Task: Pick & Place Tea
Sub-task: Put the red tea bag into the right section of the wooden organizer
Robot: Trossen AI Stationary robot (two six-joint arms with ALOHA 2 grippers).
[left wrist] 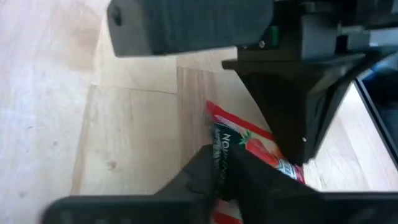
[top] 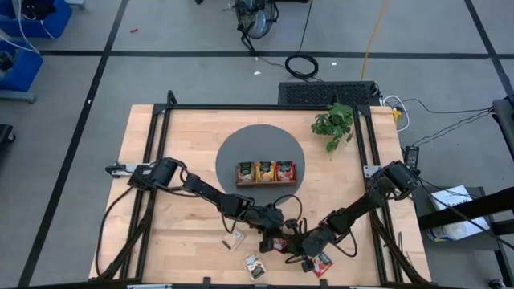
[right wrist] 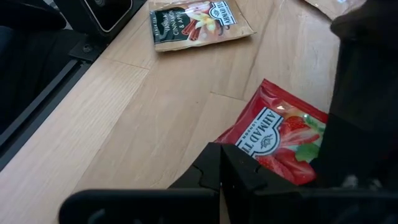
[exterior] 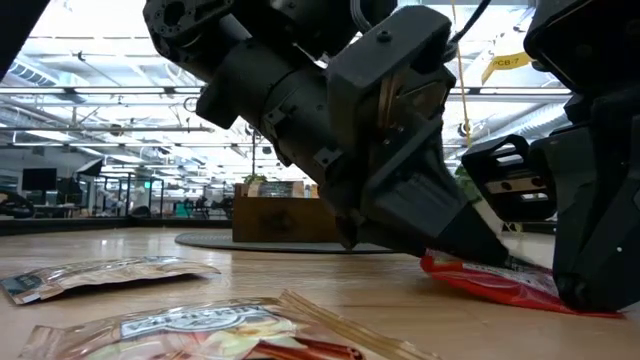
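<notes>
Pick step under way at the near worktop edge: left gripper with jaws closing on a red tea packet lying flat. Right gripper just beside, jaws together, empty. Next: lift clear, then carry far to the wooden tray.

The red tea packet is partly hidden under the left gripper and the other arm's fingers

The red tea packet just beyond the right fingers shows "AHMAD". The pale packet farther away shows "AHMAD" and "CINNAMON". A yellow sign in the room reads "PCB-7".
</notes>
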